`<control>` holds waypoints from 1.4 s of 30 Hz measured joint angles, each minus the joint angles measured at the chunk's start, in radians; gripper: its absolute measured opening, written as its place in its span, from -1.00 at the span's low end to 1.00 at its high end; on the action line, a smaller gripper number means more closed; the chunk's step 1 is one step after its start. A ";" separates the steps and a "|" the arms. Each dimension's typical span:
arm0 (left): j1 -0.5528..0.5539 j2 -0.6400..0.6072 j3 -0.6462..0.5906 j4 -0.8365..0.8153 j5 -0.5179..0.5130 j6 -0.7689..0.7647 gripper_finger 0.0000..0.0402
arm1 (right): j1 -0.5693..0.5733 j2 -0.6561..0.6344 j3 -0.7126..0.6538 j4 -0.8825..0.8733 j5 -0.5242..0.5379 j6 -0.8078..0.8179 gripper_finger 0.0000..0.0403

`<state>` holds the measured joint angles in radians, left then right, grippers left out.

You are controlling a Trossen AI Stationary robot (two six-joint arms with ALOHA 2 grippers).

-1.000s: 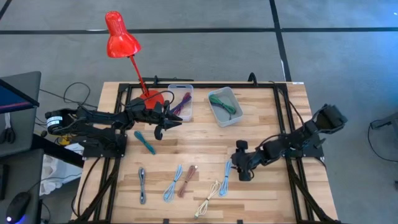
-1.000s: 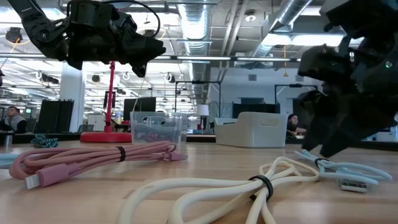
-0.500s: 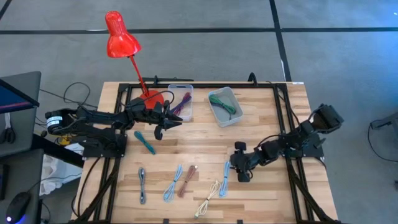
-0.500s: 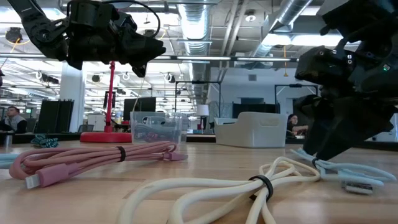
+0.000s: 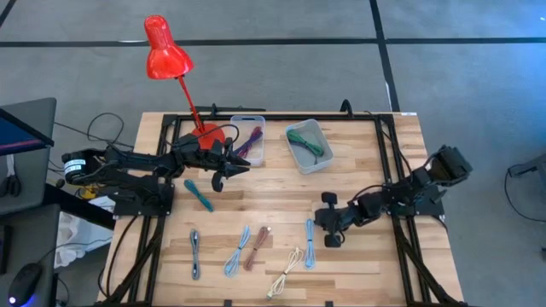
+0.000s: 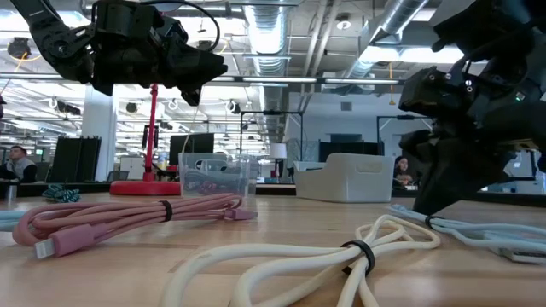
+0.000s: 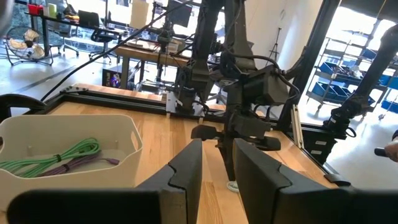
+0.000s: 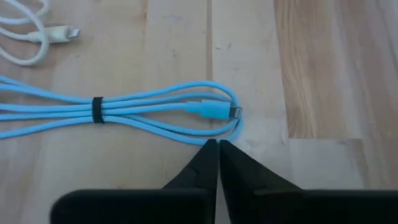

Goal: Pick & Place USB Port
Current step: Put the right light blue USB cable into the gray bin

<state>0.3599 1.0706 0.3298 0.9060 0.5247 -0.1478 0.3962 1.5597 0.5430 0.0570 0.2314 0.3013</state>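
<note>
Right wrist view: fingers [image 8: 217, 152] pressed together, seemingly just beside light-blue cable [image 8: 124, 115].

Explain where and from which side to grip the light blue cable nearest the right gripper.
Probably beside the black tie, from above, fingers straddling the bundle. The light blue cable lies flat on the table, and the tie gathers its strands there; the looped end by the shut right gripper spreads.
</note>
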 joint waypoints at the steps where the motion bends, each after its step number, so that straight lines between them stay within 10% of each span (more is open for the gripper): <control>1: 0.000 0.000 0.000 0.000 0.000 0.000 -0.55 | 0.000 0.000 0.000 0.000 0.003 -0.008 -0.97; 13: 0.000 0.000 0.000 0.000 0.000 0.000 -0.55 | -0.007 0.000 0.006 0.050 -0.100 0.057 -0.84; 42: 0.000 0.000 0.000 0.000 0.000 0.000 -0.55 | -0.029 0.000 0.094 -0.043 -0.069 0.063 0.32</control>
<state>0.3600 1.0706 0.3298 0.9062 0.5250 -0.1478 0.3672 1.5597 0.6373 0.0139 0.1619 0.3645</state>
